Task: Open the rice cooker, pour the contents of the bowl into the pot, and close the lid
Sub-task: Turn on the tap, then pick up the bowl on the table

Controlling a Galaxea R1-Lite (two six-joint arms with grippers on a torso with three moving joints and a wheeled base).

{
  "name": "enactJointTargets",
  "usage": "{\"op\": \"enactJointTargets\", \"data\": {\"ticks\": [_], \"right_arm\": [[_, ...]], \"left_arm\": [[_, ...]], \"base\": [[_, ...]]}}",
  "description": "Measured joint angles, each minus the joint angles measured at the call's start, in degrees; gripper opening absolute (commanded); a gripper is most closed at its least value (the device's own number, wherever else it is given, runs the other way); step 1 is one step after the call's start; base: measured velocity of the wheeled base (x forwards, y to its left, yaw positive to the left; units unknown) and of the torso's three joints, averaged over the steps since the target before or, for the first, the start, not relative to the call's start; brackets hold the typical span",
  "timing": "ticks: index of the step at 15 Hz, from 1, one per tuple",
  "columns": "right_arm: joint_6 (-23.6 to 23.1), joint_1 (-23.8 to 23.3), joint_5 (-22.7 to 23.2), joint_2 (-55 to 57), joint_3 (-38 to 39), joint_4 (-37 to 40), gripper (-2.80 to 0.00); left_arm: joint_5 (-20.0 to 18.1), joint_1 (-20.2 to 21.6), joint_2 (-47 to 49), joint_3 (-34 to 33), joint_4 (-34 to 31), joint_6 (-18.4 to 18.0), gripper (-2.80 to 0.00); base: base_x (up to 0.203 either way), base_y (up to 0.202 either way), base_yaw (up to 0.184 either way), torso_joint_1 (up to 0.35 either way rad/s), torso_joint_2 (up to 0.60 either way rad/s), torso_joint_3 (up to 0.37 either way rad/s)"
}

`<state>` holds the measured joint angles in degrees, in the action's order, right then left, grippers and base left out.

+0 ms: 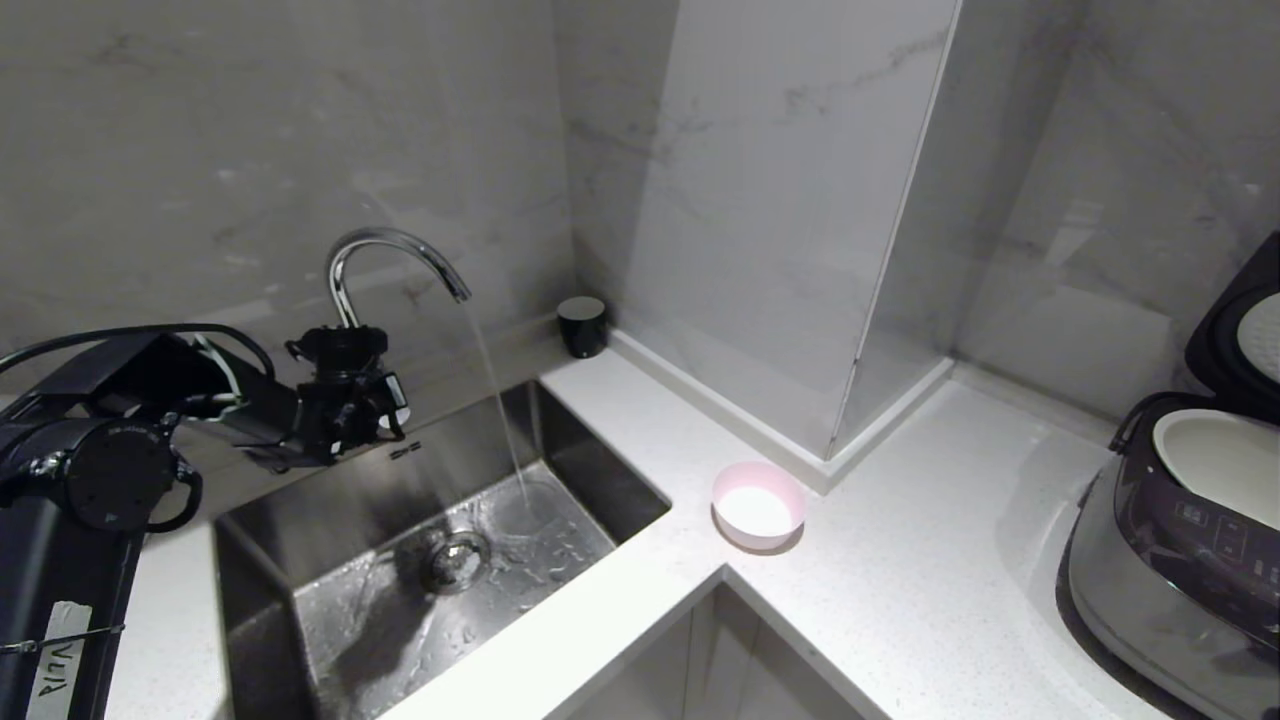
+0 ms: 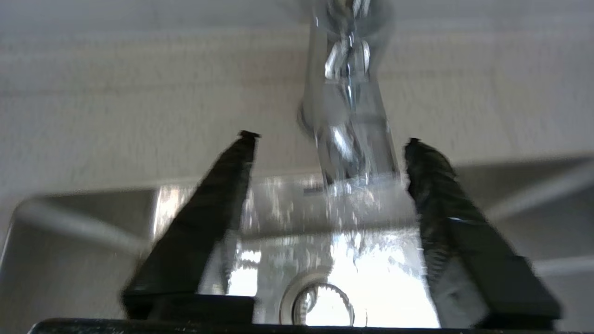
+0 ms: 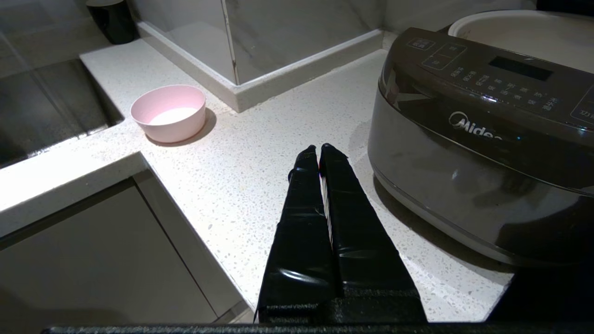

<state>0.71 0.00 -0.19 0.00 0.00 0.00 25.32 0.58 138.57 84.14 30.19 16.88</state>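
The pale pink bowl (image 1: 757, 503) (image 3: 169, 112) stands on the white counter beside the sink, with whitish contents (image 1: 755, 512) (image 3: 174, 116) in its bottom. At the far right the dark rice cooker (image 1: 1180, 540) (image 3: 482, 139) has its lid (image 1: 1240, 330) raised, and the cream pot (image 1: 1215, 450) (image 3: 519, 32) shows inside. My left gripper (image 1: 395, 435) (image 2: 330, 137) hangs open at the chrome faucet (image 1: 385, 245) (image 2: 345, 116), whose stem sits just beyond the gap between the fingers. My right gripper (image 3: 320, 147) is shut and empty above the counter, in front of the cooker.
Water (image 1: 500, 400) runs from the faucet into the steel sink (image 1: 300, 520) and splashes round the drain (image 1: 455, 560). A small black cup (image 1: 582, 325) (image 3: 111, 18) stands in the corner by the marble wall column (image 1: 790, 220). Cabinet fronts lie below the counter edge.
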Motion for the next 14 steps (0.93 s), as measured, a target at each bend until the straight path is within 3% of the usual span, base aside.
{"op": "enactJointTargets", "data": {"ticks": [4, 8, 11, 14], "right_arm": [[0.0, 0.0, 0.0, 0.0, 0.0, 0.0, -2.8], [0.0, 0.0, 0.0, 0.0, 0.0, 0.0, -2.8], [0.0, 0.0, 0.0, 0.0, 0.0, 0.0, -2.8], [0.0, 0.0, 0.0, 0.0, 0.0, 0.0, -2.8]], "left_arm": [[-1.2, -2.0, -5.4, -9.7, 0.3, 0.9, 0.0], [-3.4, -5.9, -12.7, -23.0, 0.2, 5.7, 0.0], [-6.7, -13.8, -19.1, -29.2, -0.4, 7.3, 0.0], [-7.2, -23.2, -22.4, -29.7, -4.3, 7.7, 0.0]], "base": [[0.0, 0.0, 0.0, 0.0, 0.0, 0.0], [0.0, 0.0, 0.0, 0.0, 0.0, 0.0], [0.0, 0.0, 0.0, 0.0, 0.0, 0.0], [0.0, 0.0, 0.0, 0.0, 0.0, 0.0]]}}
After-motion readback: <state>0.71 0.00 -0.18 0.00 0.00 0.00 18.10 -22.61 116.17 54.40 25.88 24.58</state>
